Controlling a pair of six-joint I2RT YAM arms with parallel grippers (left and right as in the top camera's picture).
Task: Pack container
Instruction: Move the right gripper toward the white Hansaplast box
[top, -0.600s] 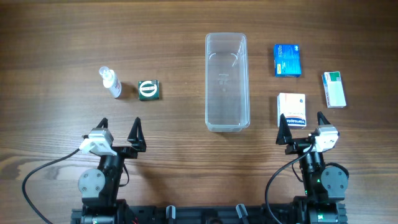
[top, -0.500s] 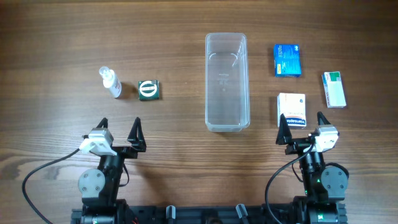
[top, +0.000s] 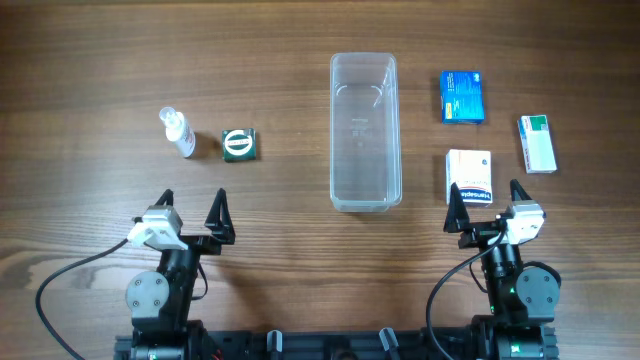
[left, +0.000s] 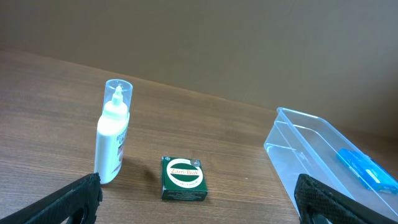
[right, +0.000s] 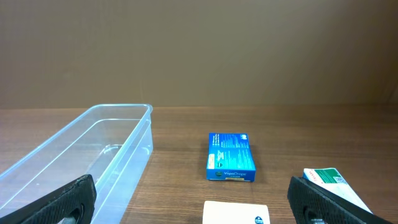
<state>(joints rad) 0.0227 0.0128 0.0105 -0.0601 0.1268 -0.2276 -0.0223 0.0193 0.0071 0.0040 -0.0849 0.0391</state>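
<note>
Container (top: 365, 130) lies empty mid-counter (top: 280, 60), long axis running away from the arms. Left pincer (top: 192, 200) and right pincer (top: 486, 195) both stand apart, holding nothing.

Judgement: first pick not yet begun. Right arm best takes the white box (top: 469, 176) just ahead of it, gripping its narrow width, and sets it flat at one end to save room.

Green box (left: 184, 178) reads "Zam-Buk"; other print illegible.

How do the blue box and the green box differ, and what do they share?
The blue box is blue with white print; the green box is dark green with a white ring. The blue box is oblong, the green box nearly square and smaller. The blue box lies right of the container, the green box left. Both lie flat on the table, outside the container.
</note>
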